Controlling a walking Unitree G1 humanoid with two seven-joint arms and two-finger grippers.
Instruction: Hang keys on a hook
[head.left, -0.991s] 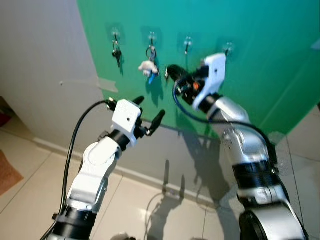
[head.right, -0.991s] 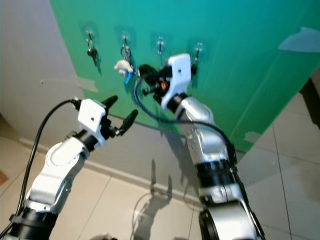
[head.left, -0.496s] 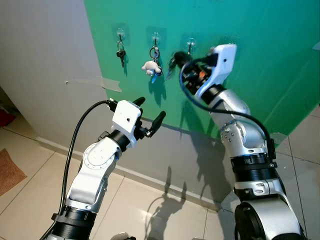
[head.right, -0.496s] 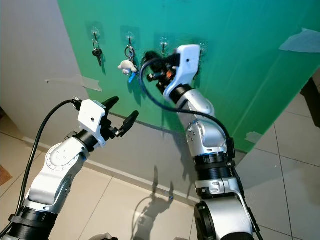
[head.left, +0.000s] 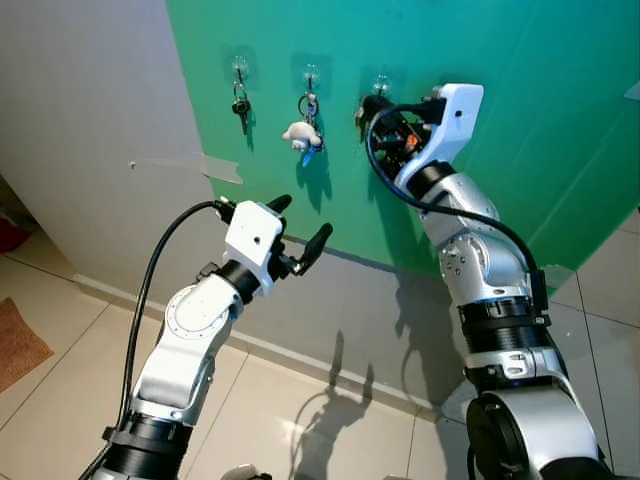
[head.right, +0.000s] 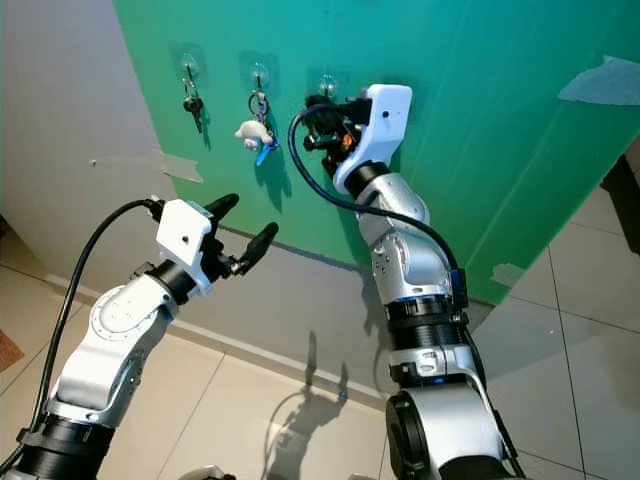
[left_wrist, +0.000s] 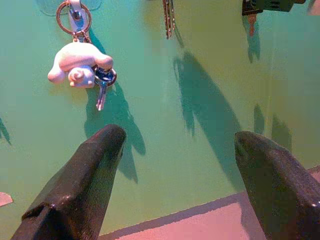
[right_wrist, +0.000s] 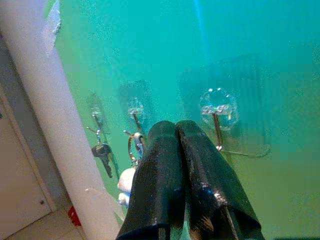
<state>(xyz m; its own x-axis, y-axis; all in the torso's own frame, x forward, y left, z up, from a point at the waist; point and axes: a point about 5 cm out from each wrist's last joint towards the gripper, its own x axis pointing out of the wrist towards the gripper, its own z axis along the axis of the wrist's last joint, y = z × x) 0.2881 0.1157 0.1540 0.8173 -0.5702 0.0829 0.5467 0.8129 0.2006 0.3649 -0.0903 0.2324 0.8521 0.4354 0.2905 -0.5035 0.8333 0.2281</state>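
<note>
From the left eye view, we're reaching our right gripper (head.left: 368, 106) up to the third hook (head.left: 381, 84) on the green wall (head.left: 560, 130), while our left gripper (head.left: 298, 226) is hovering lower, fingers spread wide and released. In the left wrist view, a white plush keychain (left_wrist: 77, 64) is hanging from its hook. In the right wrist view, our fingers (right_wrist: 200, 175) are pressing clenched together beside the hook; we cannot tell whether keys are between them.
</note>
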